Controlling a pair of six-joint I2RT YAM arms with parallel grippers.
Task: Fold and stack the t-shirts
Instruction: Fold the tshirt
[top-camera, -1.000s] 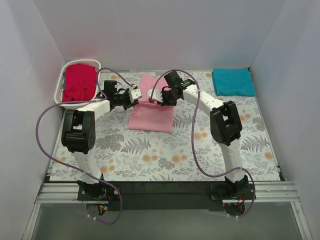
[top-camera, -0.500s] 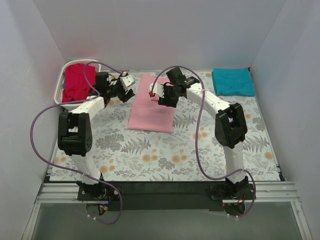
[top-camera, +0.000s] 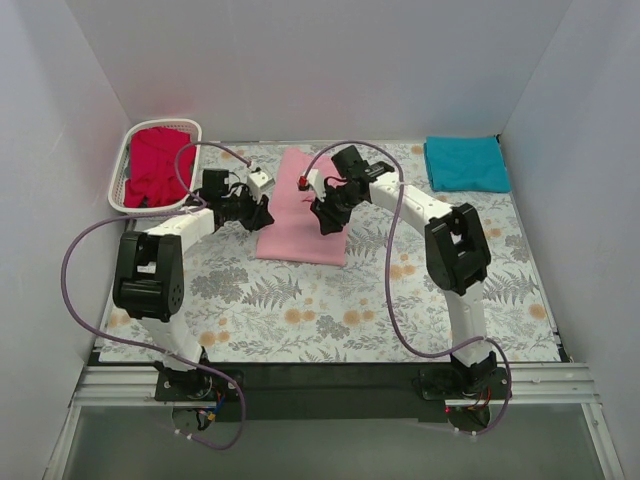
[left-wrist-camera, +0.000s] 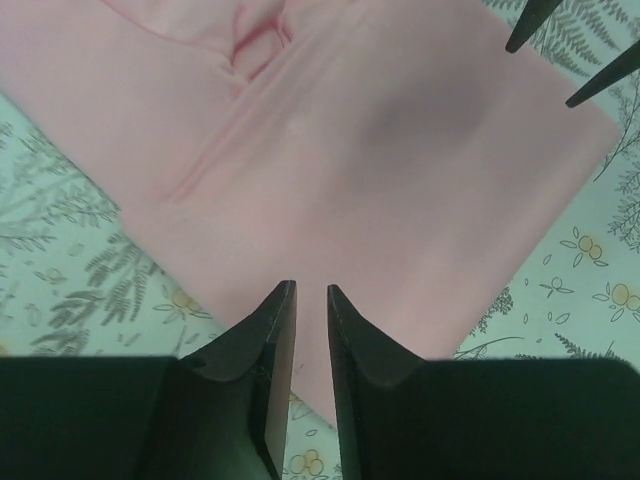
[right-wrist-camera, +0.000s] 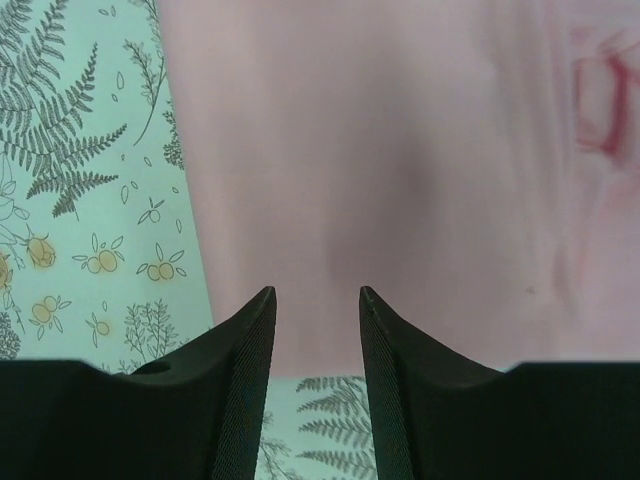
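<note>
The light pink t-shirt (top-camera: 300, 215) lies folded into a flat oblong on the floral mat, also seen in the left wrist view (left-wrist-camera: 380, 150) and the right wrist view (right-wrist-camera: 400, 150). My left gripper (top-camera: 263, 214) hovers over its left edge, jaws (left-wrist-camera: 310, 288) a narrow slit apart with nothing between them. My right gripper (top-camera: 325, 217) hangs over the shirt's middle, open and empty (right-wrist-camera: 317, 290). The bright red t-shirt (top-camera: 158, 165) lies in the white basket (top-camera: 119, 182). The teal t-shirt (top-camera: 465, 163) lies folded at the back right.
The floral mat (top-camera: 330, 310) covers the table between white walls. The basket stands at the back left corner, close to the left arm. The right gripper's dark fingertips (left-wrist-camera: 535, 25) show at the top right of the left wrist view.
Both grippers were shut on the pink cloth a second ago and have let it go. The left swung out toward the basket and came back; both now sit over the shirt, jaws narrowing again.
</note>
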